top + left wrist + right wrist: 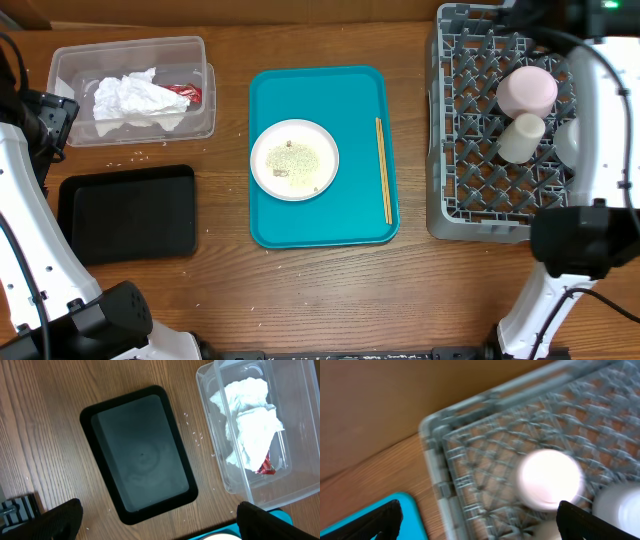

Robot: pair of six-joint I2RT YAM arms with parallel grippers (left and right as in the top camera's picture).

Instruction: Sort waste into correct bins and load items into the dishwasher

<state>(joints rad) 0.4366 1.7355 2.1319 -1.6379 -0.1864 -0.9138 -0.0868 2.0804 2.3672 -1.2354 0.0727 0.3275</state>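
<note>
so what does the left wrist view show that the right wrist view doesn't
Only the left wrist: the black tray, the clear tub holding the crumpled napkin and red wrapper, and rice grains scattered between them. Only the right wrist: the grey dish rack with blurred pale round dishes in it. Both: the wooden table and a corner of the teal tray.

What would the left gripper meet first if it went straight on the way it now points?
Probably the black tray, which lies straight ahead of the open left gripper; how far off is unclear.
</note>
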